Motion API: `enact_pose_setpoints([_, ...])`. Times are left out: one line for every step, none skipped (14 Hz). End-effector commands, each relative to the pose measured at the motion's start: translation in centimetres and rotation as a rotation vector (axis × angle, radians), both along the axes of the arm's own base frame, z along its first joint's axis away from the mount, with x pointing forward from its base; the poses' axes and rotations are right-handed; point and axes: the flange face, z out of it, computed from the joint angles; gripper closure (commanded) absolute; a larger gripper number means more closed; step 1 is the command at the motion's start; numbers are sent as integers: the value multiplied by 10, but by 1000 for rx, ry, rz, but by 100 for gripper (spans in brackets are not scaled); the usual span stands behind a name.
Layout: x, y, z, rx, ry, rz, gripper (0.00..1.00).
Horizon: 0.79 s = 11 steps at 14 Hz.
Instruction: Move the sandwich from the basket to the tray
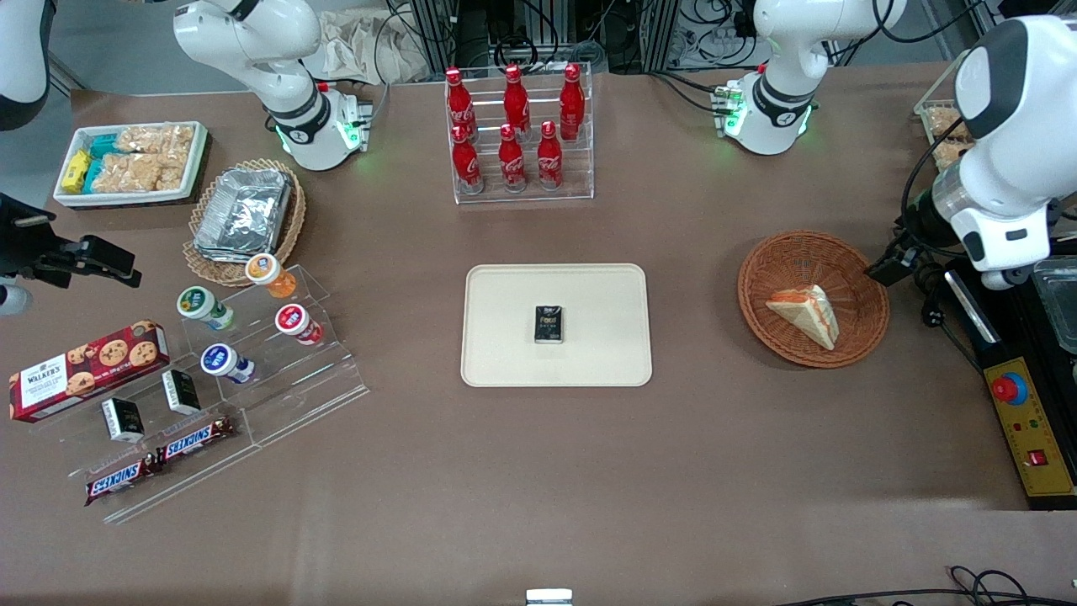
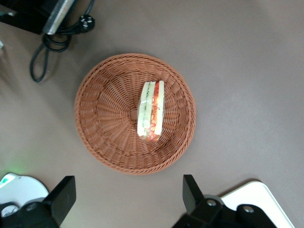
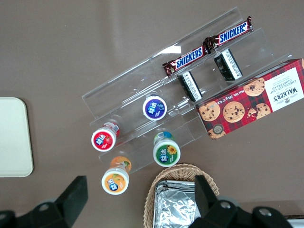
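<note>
The sandwich (image 1: 806, 313) (image 2: 151, 110), a white bread wedge with orange-red and green filling, lies in the reddish-brown woven basket (image 1: 757, 278) (image 2: 104, 95). The cream tray (image 1: 505, 337) (image 2: 259, 195) sits mid-table with a small black packet (image 1: 549, 324) on it. My left gripper (image 1: 892, 263) (image 2: 127, 194) hangs above the table beside the basket's rim, toward the working arm's end. It is open, with only bare table between its fingers. The sandwich is apart from the fingers.
A yellow emergency-stop box (image 1: 1028, 425) and a black cable (image 2: 47, 42) lie by the basket. A rack of red cola bottles (image 1: 517, 135) stands farther from the front camera than the tray. Toward the parked arm's end are an acrylic snack stand (image 1: 252, 379), a foil-filled tan basket (image 1: 244, 215) and a white bin (image 1: 130, 164).
</note>
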Motion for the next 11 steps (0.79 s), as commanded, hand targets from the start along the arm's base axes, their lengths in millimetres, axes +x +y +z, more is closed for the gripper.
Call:
enact_pose_setpoints([-17, -1, -52, -3, -18, -9, 0])
enact_pose_setpoints([-17, 1, -67, -5, -11, 5, 0])
enact_pose_setpoints([-18, 1, -80, -6, -11, 9, 0])
enact_pose_setpoints([-18, 3, -87, -7, -11, 12, 0])
enact_pose_setpoints([-18, 4, -98, -8, -3, 12, 0])
enact_pose_setpoints([-17, 4, -108, -10, -12, 13, 0])
enact_pose_setpoints([-17, 4, -119, -11, -11, 12, 0])
enact_pose_setpoints([-17, 4, -127, -12, -6, 12, 0])
enact_pose_setpoints([-16, 3, -133, -13, -6, 12, 0])
enact_pose_setpoints([-17, 4, -140, -14, -3, 12, 0])
enact_pose_setpoints([-17, 4, -146, -15, -14, 13, 0])
